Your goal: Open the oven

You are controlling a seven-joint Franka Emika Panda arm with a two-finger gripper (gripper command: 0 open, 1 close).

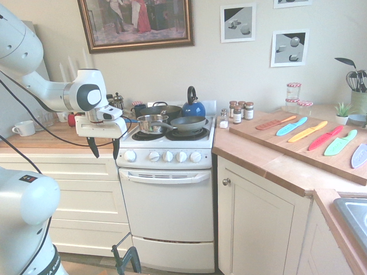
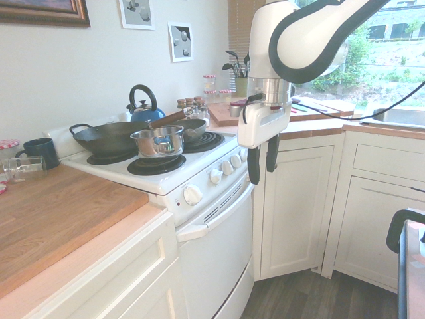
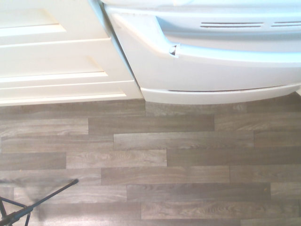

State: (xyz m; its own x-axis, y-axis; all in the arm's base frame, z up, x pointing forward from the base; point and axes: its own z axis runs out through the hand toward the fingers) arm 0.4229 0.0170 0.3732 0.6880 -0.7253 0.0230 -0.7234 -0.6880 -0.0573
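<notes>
Though wrist view seems soft, plank floor (image 3: 155, 174) shows grey-brown.

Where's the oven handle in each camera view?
First exterior: handle at centre, below the knobs.
Second exterior: just below centre, slanting up rightward.
Wrist: upper right, running off the right edge.
Shared landmark: the oven door, below the handle in all three.

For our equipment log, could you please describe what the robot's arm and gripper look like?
The glossy white arm has rounded segments, dark trim around its joints, a silver metal collar near the wrist and thin black cables. The white, block-shaped gripper carries two slim, black fingers.
</notes>
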